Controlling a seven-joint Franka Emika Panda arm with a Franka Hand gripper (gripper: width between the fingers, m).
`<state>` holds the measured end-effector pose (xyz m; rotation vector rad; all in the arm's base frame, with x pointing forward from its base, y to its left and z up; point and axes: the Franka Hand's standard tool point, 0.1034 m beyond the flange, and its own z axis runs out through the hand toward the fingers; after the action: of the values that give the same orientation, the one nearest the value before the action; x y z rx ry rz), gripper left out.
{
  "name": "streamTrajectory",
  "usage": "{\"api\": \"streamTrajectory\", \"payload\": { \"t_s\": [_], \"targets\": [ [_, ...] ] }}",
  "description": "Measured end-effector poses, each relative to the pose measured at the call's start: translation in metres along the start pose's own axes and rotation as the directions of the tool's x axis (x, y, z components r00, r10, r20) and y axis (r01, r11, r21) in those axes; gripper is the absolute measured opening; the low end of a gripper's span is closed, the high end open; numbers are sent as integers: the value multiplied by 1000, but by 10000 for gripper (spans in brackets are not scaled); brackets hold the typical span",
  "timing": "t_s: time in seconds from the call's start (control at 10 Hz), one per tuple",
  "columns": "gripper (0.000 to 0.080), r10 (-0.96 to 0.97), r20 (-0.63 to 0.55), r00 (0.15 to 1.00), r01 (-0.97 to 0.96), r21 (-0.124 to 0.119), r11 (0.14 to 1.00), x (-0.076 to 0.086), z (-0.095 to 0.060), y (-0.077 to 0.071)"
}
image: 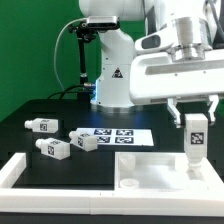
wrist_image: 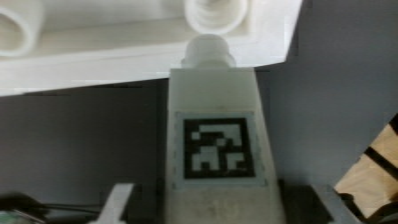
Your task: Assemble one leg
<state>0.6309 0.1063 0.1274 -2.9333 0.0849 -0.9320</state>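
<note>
My gripper is shut on a white leg with a black-and-white tag on its side. It holds the leg upright over the far right part of the large flat white panel. In the wrist view the leg fills the middle, its rounded tip close to a round hole in the panel; I cannot tell whether the tip touches. Three more legs lie on the black table at the exterior view's left: one at the back, one in the middle, one nearer the front.
The marker board lies flat behind the panel. Long white border rails run along the left and front of the table. The robot's white base stands at the back with a green backdrop behind.
</note>
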Motion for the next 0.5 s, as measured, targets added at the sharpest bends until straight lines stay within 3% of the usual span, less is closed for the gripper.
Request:
{"api": "streamTrajectory", "payload": {
  "t_s": [0.5],
  "targets": [
    [287, -10, 8, 1000, 10, -9, 1000, -6, 3, 2]
  ]
}}
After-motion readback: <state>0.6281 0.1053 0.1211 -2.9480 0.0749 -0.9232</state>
